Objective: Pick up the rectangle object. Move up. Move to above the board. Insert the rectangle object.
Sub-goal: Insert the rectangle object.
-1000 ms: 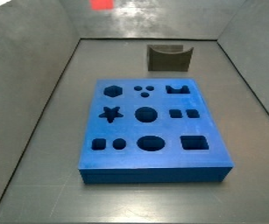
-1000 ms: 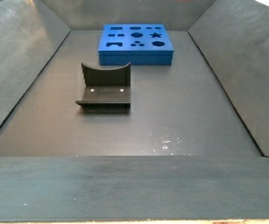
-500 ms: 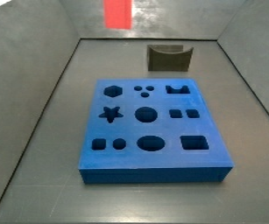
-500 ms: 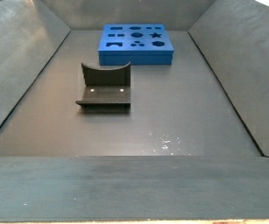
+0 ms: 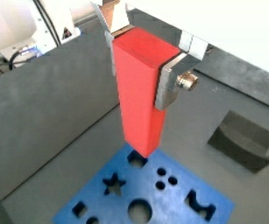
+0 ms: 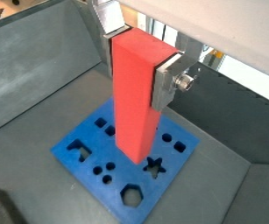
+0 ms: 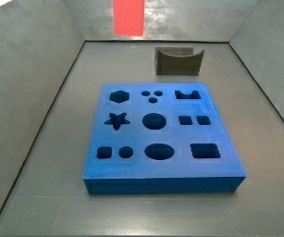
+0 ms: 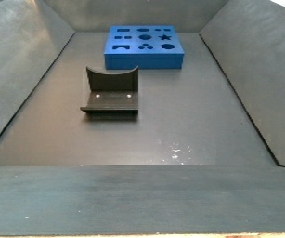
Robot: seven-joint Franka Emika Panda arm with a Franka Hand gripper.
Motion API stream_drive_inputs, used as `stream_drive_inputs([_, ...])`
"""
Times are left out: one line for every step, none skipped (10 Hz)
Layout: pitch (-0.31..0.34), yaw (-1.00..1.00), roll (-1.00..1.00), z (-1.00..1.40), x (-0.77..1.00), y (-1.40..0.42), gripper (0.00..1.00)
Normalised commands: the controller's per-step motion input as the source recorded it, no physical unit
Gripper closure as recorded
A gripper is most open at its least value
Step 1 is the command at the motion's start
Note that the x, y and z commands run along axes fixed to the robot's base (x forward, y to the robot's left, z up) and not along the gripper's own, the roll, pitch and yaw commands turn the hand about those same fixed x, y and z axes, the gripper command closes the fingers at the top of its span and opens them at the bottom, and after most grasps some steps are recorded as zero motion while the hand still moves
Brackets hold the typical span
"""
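Grey floor [image 8: 170,121] well below the gripper [image 5: 143,52], grey sloped walls [image 7: 39,102] around it, dark fixture [image 8: 110,93] off to its side

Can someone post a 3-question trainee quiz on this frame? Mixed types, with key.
1. True or false: the gripper is shut on the rectangle object.
2. In both wrist views, the rectangle object hangs above: A) the board B) the fixture C) bare floor.
3. Fill in: the board's colour is ____.

Key: 1 true; 2 A; 3 blue.
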Motion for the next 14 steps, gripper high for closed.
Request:
stream_drive_inputs([-0.009, 0.00, -0.09, -0.15, 0.32, -0.35, 1.00])
stream_drive_inputs([0.000, 0.07, -0.17, -0.12, 0.44, -0.32, 1.00])
stream_drive_inputs([0.000, 0.09, -0.20, -0.12, 0.46, -0.39, 1.00])
stream_drive_inputs([0.000, 0.06, -0.17, -0.12, 0.51, -0.45, 1.00])
stream_drive_inputs([0.000, 0.03, -0.15, -0.13, 0.52, -0.49, 1.00])
stream_drive_inputs([0.000, 0.02, -0.12, -0.13, 0.55, -0.50, 1.00])
stream_drive_inputs([0.000, 0.04, -0.15, -0.13, 0.54, -0.43, 1.00])
stream_drive_inputs([0.000, 0.07, -0.16, -0.12, 0.54, -0.39, 1.00])
stream_drive_inputs([-0.031, 0.05, -0.11, -0.14, 0.46, -0.34, 1.00])
stream_drive_inputs([0.000, 0.03, 0.00, -0.20, 0.43, -0.32, 1.00])
stream_drive_inputs([0.000, 0.03, 0.00, -0.20, 0.45, -0.32, 1.00])
stream_drive_inputs([0.000, 0.05, 0.00, -0.24, 0.45, -0.30, 1.00])
stream_drive_inputs([0.000, 0.21, 0.22, -0.33, 0.42, -0.22, 1.00])
stream_drive_inputs([0.000, 0.26, 0.14, -0.31, 0.47, -0.19, 1.00])
